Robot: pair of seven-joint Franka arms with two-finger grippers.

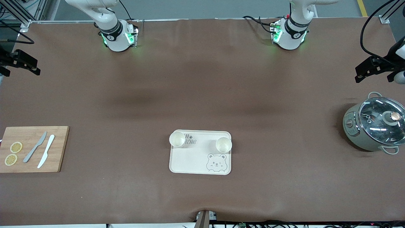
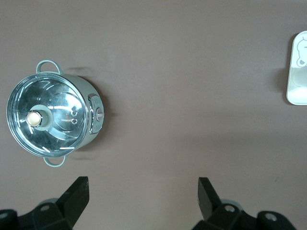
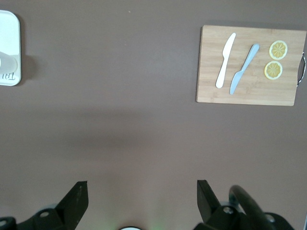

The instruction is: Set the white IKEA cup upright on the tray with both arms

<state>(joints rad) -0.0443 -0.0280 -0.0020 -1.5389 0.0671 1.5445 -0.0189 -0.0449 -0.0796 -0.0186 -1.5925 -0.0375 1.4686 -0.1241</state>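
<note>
The cream tray (image 1: pixel 190 161) with a bear drawing lies mid-table, close to the front camera. Two white cups stand upright on it with their mouths up, one (image 1: pixel 177 139) at the corner toward the right arm's end, the other (image 1: pixel 223 144) at the corner toward the left arm's end. My left gripper (image 1: pixel 359 74) (image 2: pixel 142 191) hangs open and empty over the table's left-arm end, near the pot. Over the right-arm end my right gripper (image 1: pixel 33 66) (image 3: pixel 142 194) is also open and empty. An edge of the tray (image 2: pixel 300 91) (image 3: pixel 8 28) shows in both wrist views.
A pale green pot with a glass lid (image 1: pixel 375 126) (image 2: pixel 50 115) stands at the left arm's end. At the right arm's end lies a wooden cutting board (image 1: pixel 33 148) (image 3: pixel 249 64) with two knives and two lemon slices.
</note>
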